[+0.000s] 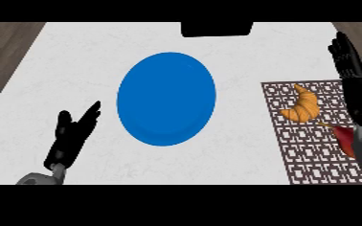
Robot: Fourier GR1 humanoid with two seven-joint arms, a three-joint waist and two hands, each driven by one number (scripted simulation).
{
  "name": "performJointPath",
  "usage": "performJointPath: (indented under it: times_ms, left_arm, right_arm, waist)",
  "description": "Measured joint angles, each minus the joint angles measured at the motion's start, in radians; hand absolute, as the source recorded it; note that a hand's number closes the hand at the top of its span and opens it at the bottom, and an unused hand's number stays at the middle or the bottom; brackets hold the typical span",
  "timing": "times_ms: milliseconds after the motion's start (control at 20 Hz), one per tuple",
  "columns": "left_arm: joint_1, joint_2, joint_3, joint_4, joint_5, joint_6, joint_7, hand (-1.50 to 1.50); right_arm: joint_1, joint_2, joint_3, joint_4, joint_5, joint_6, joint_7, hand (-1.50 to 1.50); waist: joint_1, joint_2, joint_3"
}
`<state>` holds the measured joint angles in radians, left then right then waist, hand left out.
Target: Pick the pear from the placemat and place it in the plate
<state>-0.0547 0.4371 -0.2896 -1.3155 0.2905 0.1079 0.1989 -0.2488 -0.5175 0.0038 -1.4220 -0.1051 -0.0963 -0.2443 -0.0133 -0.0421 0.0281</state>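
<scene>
head view: white counter (78, 62) with a blue plate (166, 98) near the centre, nothing on it. a black box-like object (216, 28) sits at the far edge of the counter, behind the plate and apart from it.

placemat (311, 143) lies on the right side of the counter: dark lattice pattern, running off the right edge of the view, well apart from the plate. on it, toward its far end, a croissant (302, 105), orange-brown, curved. nearer the robot and at the mat's right edge, a red pear (345, 139) with a short yellowish stem pointing toward the croissant. pear is partly cut by the view's edge; it is on the placemat, not in the plate. pear and croissant are near each other, can't tell if the stem touches.

left hand (69, 136) comes in at lower left, fingers straight and spread a little, thumb out to the side, holding nothing. it is over bare counter, left of the plate, not touching it. grey forearm (35, 178) just shows at the lower edge.

right hand (346, 57) is at the far right edge, above the mat's far corner, only partly in view. fingers look extended and relaxed, nothing in them. it is beyond the croissant and its lower end is close to the pear.
</scene>
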Motion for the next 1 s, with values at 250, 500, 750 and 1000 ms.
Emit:
performJointPath:
  times_ms: [250, 500, 750, 1000]
  left_arm:
    - [-0.07, 0.018, 0.04, -0.079, -0.05, 0.058, -0.049, 0.0]
    - [-0.125, 0.014, 0.061, -0.117, -0.079, 0.093, -0.099, 0.0]
    - [-0.169, -0.012, 0.08, -0.096, -0.102, 0.112, -0.13, 0.0]
    - [-0.192, -0.033, 0.089, -0.093, -0.129, 0.117, -0.13, 0.0]
  right_arm:
    - [0.03, 0.026, 0.041, -0.036, -0.156, 0.186, 0.069, -1.5]
    - [0.022, -0.135, 0.16, -0.128, 0.036, 0.306, 0.001, -1.5]
    - [0.22, -0.142, 0.178, -0.062, 0.044, 0.377, -0.173, -1.5]
    - [0.316, -0.216, 0.113, -0.006, 0.14, 0.369, -0.401, -1.5]
  waist:
    - [0.005, 0.024, -0.019]
    - [0.01, 0.02, -0.032]
    - [-0.003, 0.036, -0.028]
    - [-0.001, 0.04, -0.027]
